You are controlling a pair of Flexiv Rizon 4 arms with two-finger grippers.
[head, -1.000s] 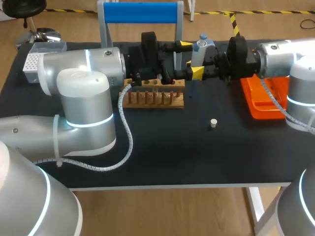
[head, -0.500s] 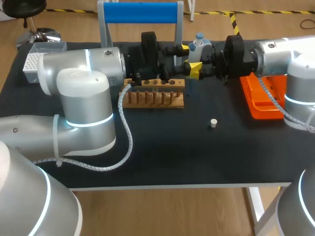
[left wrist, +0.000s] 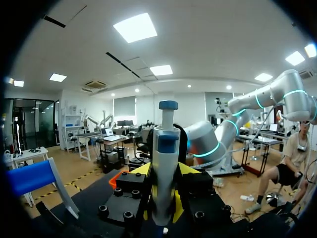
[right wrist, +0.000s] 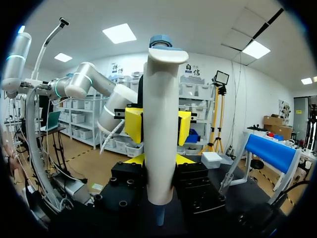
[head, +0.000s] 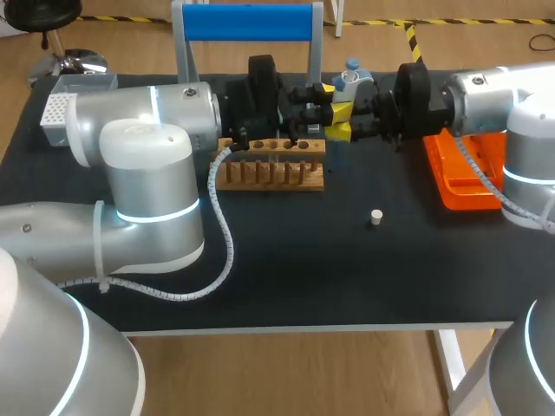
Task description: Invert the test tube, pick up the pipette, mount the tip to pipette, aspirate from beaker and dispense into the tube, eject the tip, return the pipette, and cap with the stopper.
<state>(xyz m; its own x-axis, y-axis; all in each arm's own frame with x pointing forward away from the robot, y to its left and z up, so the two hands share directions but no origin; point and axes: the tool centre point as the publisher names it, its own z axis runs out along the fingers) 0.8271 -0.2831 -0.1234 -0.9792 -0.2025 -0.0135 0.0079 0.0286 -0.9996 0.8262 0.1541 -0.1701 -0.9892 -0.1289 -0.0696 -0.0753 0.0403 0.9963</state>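
Gripping the pipette [head: 351, 80] upright just behind the right end of the wooden rack [head: 270, 170], the right hand [head: 342, 120] is closed on its white body. One finger sits on either side, and the blue plunger knob is uppermost. The left hand [head: 316, 94] is close against the pipette on the side nearer the rack's middle. The left wrist view shows the pipette standing directly ahead of it. That hand has closed on the pipette.

Judged from this, the task is somewhere in its early or middle stretch. The pipette is in the air above the desk [head: 286, 260], so the pick-up looks done. A short bluish stub shows under the body in the right wrist view, but whether a tip is mounted cannot be told. Neither test tube nor beaker can be made out, so the inversion, the aspirating and the dispensing cannot be confirmed.

The small white stopper [head: 375, 217] lies loose in front of the rack and off its right end, well apart from both hands, so capping is not yet done. The orange tray [head: 464, 178], right of the rack under the right arm, is probably where the pipette goes back. A white perforated box [head: 62, 111], far left of the rack, may hold the tips.
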